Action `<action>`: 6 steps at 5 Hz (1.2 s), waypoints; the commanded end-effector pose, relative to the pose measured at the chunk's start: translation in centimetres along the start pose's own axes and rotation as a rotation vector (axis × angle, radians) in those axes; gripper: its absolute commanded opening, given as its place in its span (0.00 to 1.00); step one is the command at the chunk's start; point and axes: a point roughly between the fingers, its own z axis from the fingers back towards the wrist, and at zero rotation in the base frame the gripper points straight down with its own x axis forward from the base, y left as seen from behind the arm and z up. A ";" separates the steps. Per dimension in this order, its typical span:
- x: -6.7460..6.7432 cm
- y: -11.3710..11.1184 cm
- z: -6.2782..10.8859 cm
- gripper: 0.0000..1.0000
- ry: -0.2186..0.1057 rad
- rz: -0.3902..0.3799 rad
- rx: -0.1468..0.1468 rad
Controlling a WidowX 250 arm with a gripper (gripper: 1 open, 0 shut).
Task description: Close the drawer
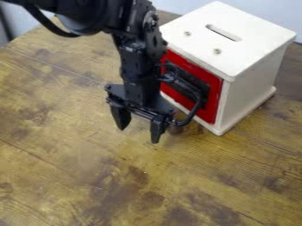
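The drawer (pixel 203 88) is a red front with a black loop handle (pixel 185 113), set in the left face of a small cream wooden box (pixel 242 55) at the upper right. How far the front stands out from the box I cannot tell. My gripper (pixel 138 126) points straight down just left of the drawer front. It is open, with nothing between the fingers (pixel 120 119). Its tips hang close above the table. The handle loop sits right beside the nearer finger. My black arm hides the left part of the red front.
The box has a slot (pixel 223 33) in its cream top. A worn wooden table (pixel 83 185) spreads out to the left of and in front of the gripper. A dark object (pixel 10 22) stands at the far left edge.
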 end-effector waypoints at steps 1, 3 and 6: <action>1.1 -0.9 2.6 1.00 -0.086 -0.030 -0.003; 1.0 0.1 2.8 1.00 -0.079 -0.037 -0.007; 1.3 0.6 4.0 1.00 -0.095 -0.004 -0.003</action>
